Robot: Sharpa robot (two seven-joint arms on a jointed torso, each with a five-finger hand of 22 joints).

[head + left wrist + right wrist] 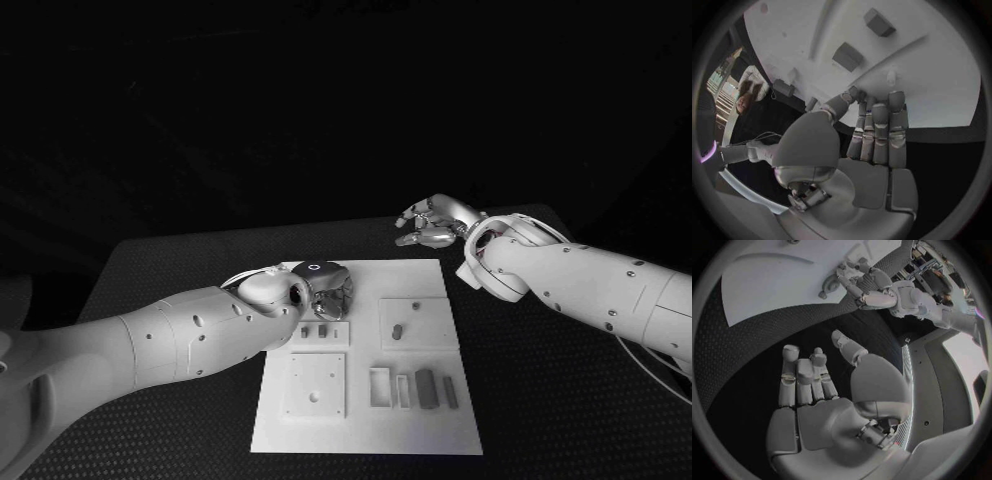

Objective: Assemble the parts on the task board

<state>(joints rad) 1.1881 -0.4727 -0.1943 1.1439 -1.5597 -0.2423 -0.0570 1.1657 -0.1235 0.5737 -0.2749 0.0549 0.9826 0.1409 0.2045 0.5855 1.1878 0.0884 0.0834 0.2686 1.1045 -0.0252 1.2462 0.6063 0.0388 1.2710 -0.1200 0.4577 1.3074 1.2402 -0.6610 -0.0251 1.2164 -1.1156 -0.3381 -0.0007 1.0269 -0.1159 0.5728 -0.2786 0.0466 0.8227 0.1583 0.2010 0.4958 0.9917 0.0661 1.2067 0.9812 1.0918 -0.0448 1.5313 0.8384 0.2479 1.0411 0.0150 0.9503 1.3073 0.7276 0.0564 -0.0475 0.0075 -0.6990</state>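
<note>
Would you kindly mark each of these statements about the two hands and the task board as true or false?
1. The left hand is over the task board. True.
2. The right hand holds a part. False: its fingers are apart with nothing in them, and it hangs above the black table beyond the board's far right corner.
3. Upright grey parts stand near the board's near right area. True.
4. The two hands are touching each other. False: they are well apart, with bare board between them.
5. The board lies on a white table. False: the table is black.
</note>
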